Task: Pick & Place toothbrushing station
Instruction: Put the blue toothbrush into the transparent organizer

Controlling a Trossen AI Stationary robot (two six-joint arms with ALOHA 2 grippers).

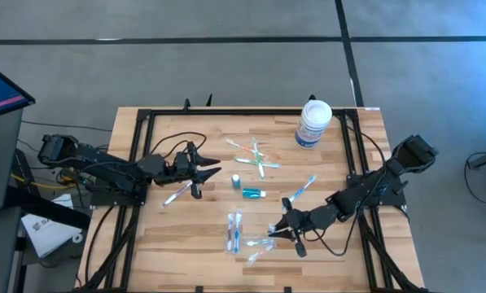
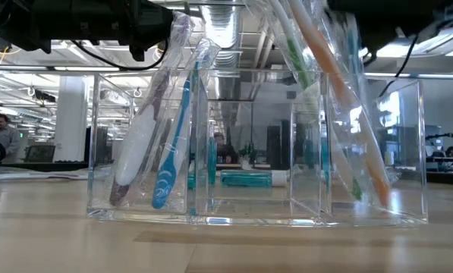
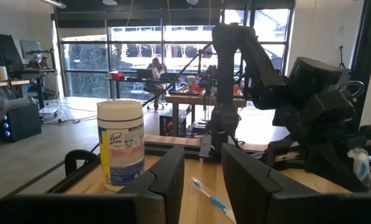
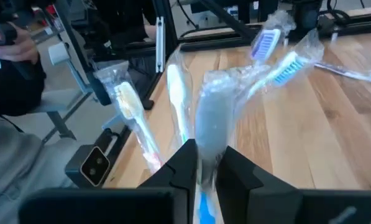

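The clear tray (image 2: pixel 256 212) stands near the table's front edge, with wrapped toothbrushes leaning in its compartments: a blue one (image 2: pixel 173 152) and an orange one (image 2: pixel 347 129). My right gripper (image 1: pixel 285 233) (image 4: pixel 209 171) is at the tray's right side, shut on a white wrapped toothbrush (image 4: pixel 210 118). My left gripper (image 1: pixel 208 172) (image 3: pixel 202 180) hovers open at the left, with nothing between its fingers. Another wrapped toothbrush (image 1: pixel 177 194) lies flat beside it. Green toothbrushes (image 1: pixel 259 159), a blue toothbrush (image 1: pixel 301 191) and the teal tube (image 1: pixel 252 193) lie mid-table. My right gripper pinches the white toothbrush's wrapped handle (image 4: pixel 209 146) between its two fingers. The fingers come from the table's right, slanting a little down, and lie across the handle. The brush rises past the fingers among the other brushes in the tray; its lower end is hidden by the gripper.
A white tub with a blue label (image 1: pixel 313 124) stands at the far right of the table. A black frame rail (image 1: pixel 137 163) runs along each side of the table. Bare wood lies at the near left (image 1: pixel 161 252).
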